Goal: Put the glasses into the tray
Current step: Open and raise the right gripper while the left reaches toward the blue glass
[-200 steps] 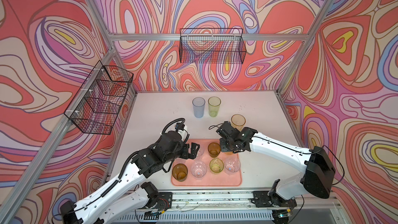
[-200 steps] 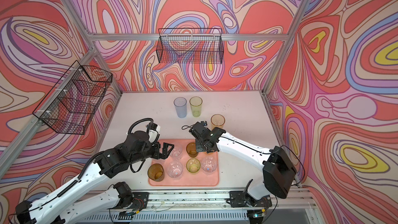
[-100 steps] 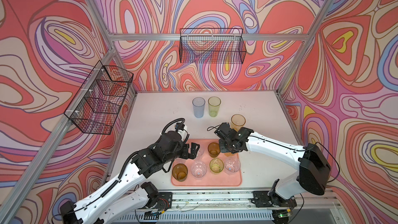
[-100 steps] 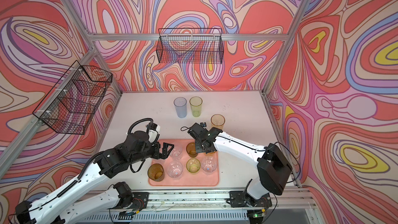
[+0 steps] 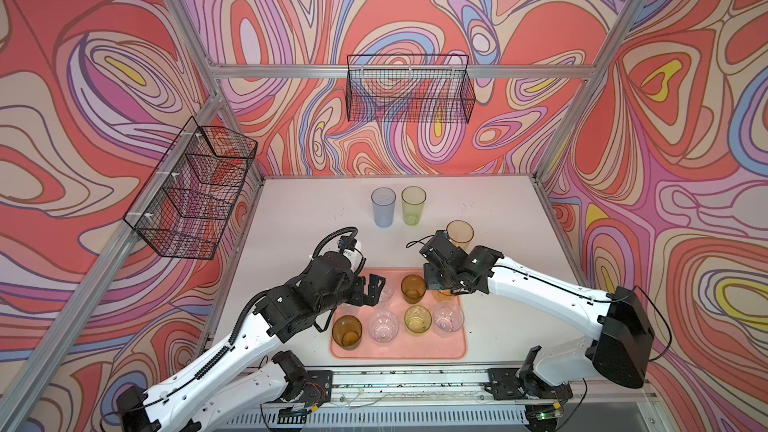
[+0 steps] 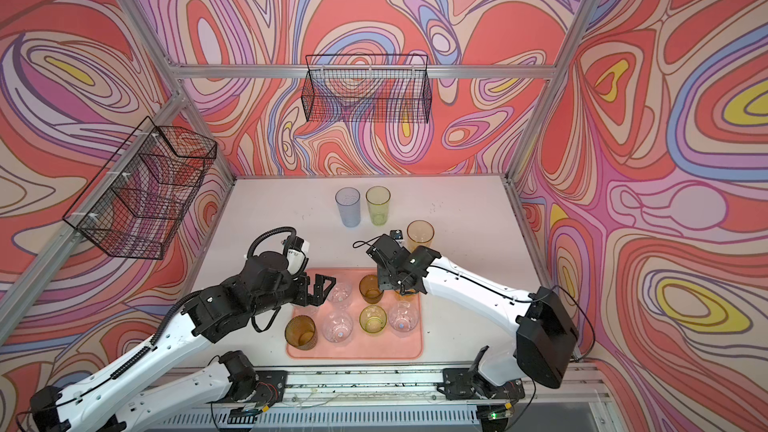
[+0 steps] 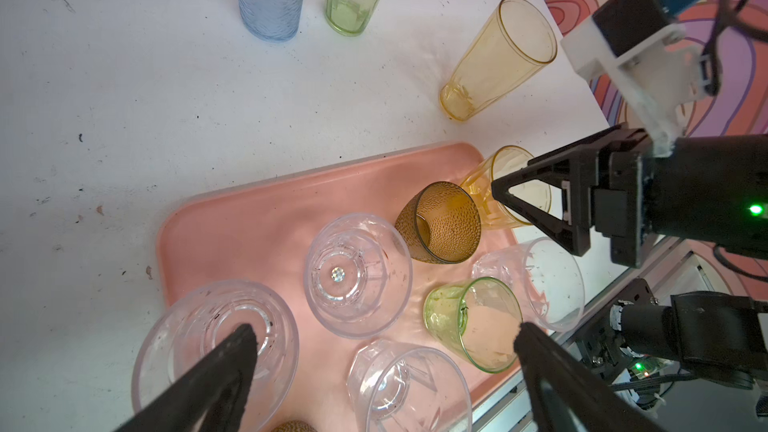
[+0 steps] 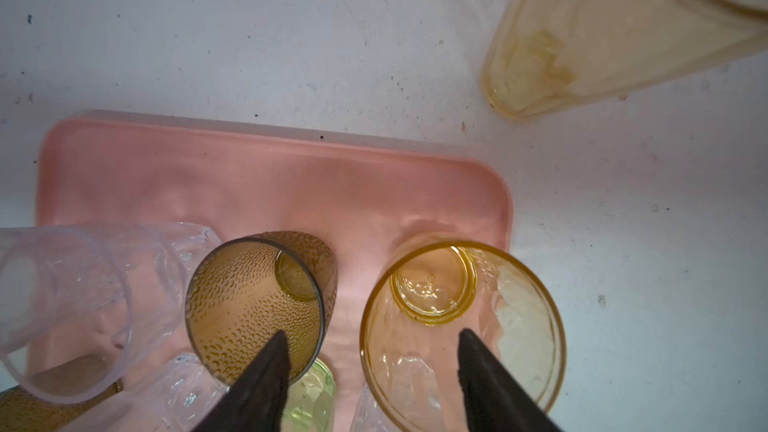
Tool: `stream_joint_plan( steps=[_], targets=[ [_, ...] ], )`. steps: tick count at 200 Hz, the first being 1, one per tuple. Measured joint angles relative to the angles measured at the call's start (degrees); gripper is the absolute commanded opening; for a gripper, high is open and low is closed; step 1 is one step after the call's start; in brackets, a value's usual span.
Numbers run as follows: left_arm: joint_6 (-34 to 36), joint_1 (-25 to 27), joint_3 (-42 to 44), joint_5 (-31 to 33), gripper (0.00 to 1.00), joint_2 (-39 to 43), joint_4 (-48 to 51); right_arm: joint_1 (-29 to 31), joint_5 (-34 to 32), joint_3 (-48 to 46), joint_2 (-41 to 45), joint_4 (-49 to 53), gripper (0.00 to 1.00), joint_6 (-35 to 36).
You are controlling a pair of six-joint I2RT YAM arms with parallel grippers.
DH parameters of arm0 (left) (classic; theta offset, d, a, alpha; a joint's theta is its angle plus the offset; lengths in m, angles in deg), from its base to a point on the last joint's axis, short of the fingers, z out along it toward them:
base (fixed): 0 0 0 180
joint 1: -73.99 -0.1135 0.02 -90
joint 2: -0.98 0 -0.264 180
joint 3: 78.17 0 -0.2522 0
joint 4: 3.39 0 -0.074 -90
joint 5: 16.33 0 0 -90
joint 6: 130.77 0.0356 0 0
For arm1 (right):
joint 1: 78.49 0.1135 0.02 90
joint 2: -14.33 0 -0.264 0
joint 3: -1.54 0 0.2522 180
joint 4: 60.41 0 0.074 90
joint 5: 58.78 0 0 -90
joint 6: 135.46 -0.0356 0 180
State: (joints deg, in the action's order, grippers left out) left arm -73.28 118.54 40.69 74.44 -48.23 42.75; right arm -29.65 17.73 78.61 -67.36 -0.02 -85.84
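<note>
Your right gripper (image 8: pixel 372 332), open and empty like the left gripper (image 7: pixel 384 332), straddles the yellow-orange tumbler's (image 8: pixel 519 317) rim; lifting crooked could tip it onto the brown tumbler (image 5: pixel 412 288), nine o'clock.

white tabletop (image 5: pixel 299 218), seen in a top view, marked with small dark specks. salmon-pink tray (image 5: pixel 399 353) lies flat at 6 o'clock, near the front edge. pale blue tumbler (image 5: pixel 383 207) and yellow-green tumbler (image 5: pixel 413 206) stand upright at 12 o'clock, bases apart, the green at the blue's 3 o'clock. yellow tumbler (image 5: pixel 460 232) stands upright at 2 o'clock, near the tray's far right corner.
</note>
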Motion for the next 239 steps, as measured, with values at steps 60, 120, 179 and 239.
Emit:
stream_joint_plan(
  steps=[60, 120, 179, 239],
  targets=[
    [1.05, -0.02, -6.34, 2.43, 1.00, -4.55, 0.87, 0.00, -2.14, -1.64, 4.07, -2.69, 0.98, 2.49],
    [3.32, -0.02, -14.73, 9.11, 1.00, -10.95, 3.10, 0.00, -10.03, 1.51, 6.03, -2.84, 0.98, 8.68],
    [3.41, -0.02, -19.80, 12.50, 1.00, -17.73, 2.71, 0.00, -16.31, 1.62, 10.60, -3.80, 0.98, 12.96],
    [2.08, -0.02, -24.57, 17.22, 1.00, -22.14, 2.05, -0.13, -18.49, 3.80, 16.02, -1.27, 0.98, 14.88]
  ],
)
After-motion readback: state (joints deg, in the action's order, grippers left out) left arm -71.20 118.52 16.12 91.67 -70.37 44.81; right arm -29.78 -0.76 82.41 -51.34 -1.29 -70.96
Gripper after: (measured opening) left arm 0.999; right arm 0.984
